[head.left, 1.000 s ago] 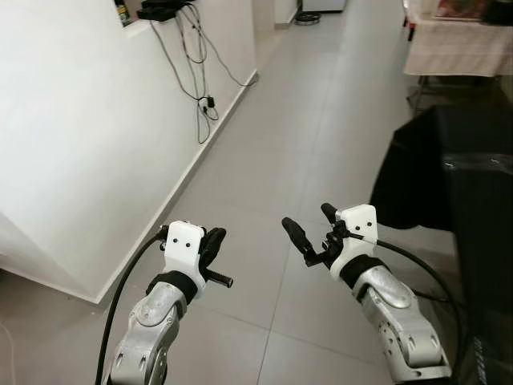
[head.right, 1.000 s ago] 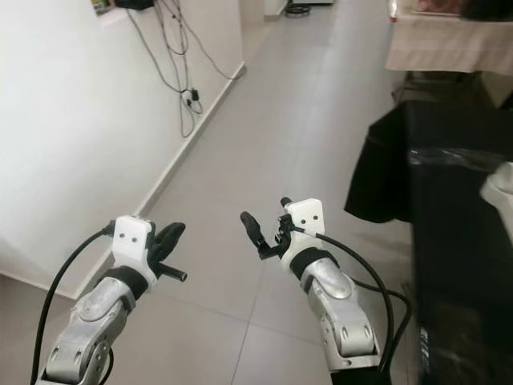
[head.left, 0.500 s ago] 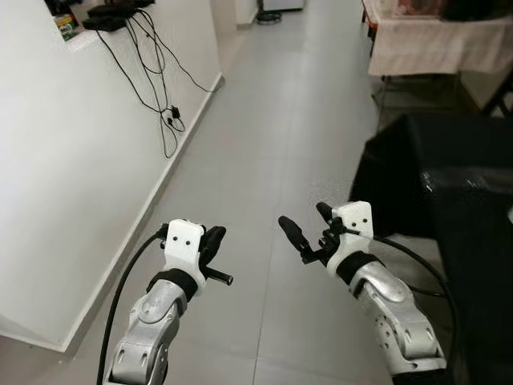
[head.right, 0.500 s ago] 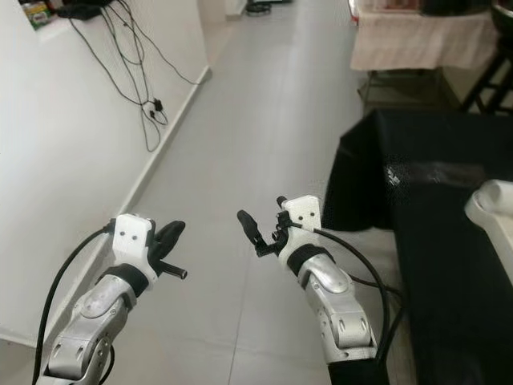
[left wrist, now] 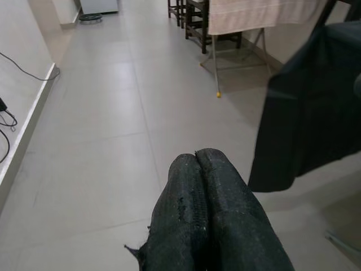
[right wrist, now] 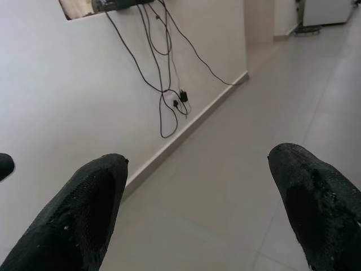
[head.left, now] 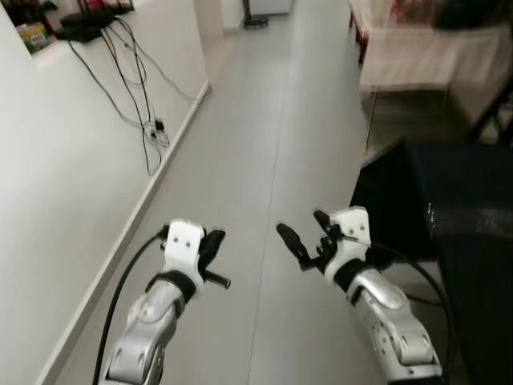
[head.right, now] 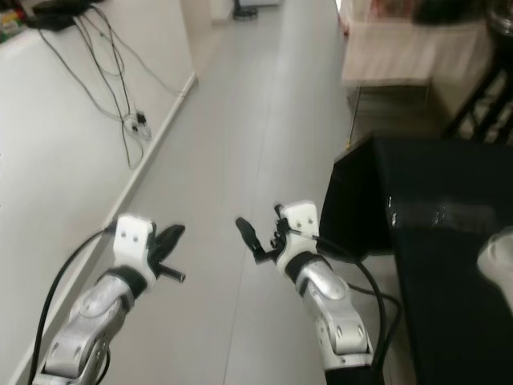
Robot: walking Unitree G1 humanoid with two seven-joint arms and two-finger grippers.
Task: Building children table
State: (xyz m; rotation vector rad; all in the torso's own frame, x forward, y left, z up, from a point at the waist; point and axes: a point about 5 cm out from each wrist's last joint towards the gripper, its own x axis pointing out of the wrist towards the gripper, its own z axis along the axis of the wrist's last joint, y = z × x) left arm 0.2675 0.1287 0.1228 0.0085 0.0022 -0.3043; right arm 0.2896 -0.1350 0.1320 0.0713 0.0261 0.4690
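Both arms are held up in front of me over a grey tiled floor (head.left: 272,144). My left gripper (head.left: 214,239) is shut with nothing in it; in the left wrist view its fingers (left wrist: 197,186) press together. My right gripper (head.left: 303,227) is open and empty, with its fingertips (right wrist: 96,180) wide apart in the right wrist view. A blurred white object (head.right: 497,258) lies on a black-draped surface (head.left: 457,208) at my right; I cannot tell what it is.
A white wall (head.left: 56,160) runs along my left, with black cables (head.left: 136,88) hanging to a socket near the skirting. A stand draped in pale cloth (head.left: 409,52) is further ahead on the right. The corridor floor stretches ahead between them.
The whole view has shifted: the camera has swung right and forward, so the wall slid left and the black-draped surface drew closer. Both arms hold the same pose.
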